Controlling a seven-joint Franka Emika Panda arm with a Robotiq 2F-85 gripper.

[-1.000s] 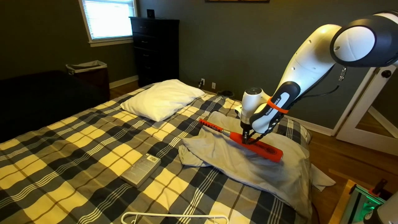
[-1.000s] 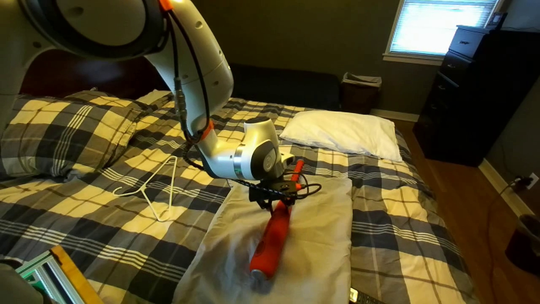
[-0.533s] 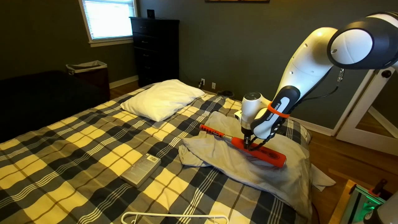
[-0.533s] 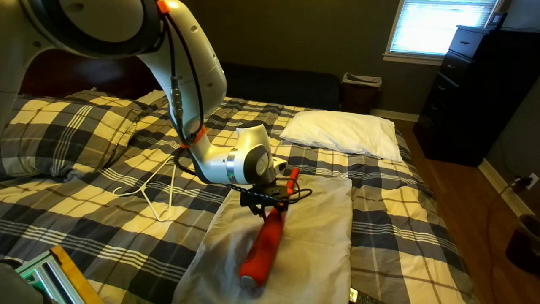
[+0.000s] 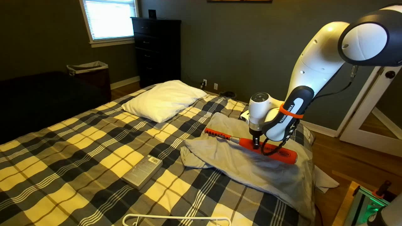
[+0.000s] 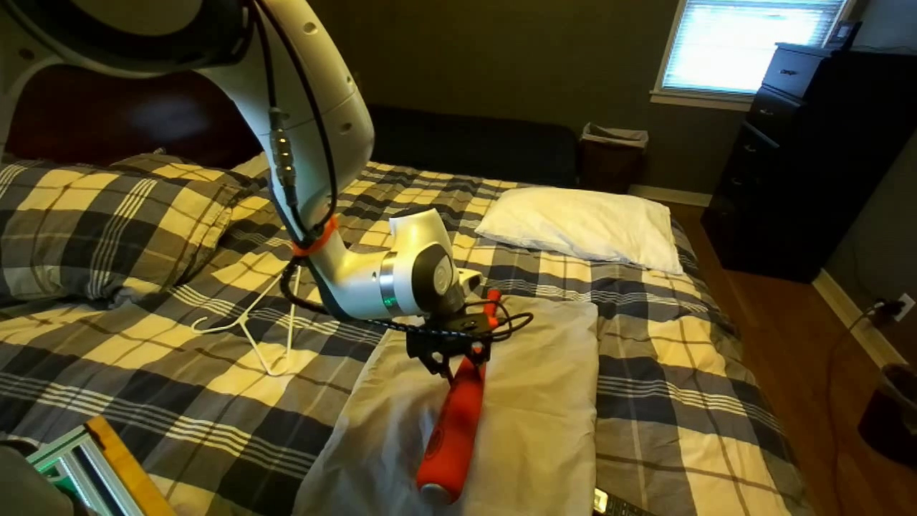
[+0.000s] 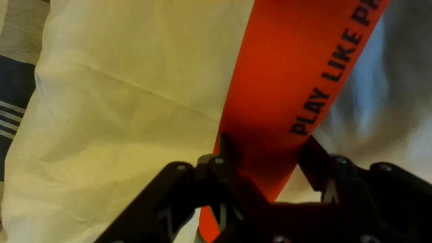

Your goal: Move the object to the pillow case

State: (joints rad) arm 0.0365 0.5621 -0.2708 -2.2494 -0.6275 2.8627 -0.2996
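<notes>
Dim light; window [image 5: 110, 19] glares white; wrist view shows the pincer [image 7: 268, 152] dark, blurred.

A wrinkled beige-grey pillow case [image 6: 537, 401] is lying on the plaid bedspread [image 5: 94, 157]. An orange-red bat [image 6: 458, 423] with black lettering is stretching over it.

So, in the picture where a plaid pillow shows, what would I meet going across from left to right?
Plaid pillow → white hanger → orange-red bat-shaped object → lined bin → black dresser.

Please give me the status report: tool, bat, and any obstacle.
Tool shut on bat. Bat over pillowcase, contact unclear. No obstacle seen.
</notes>
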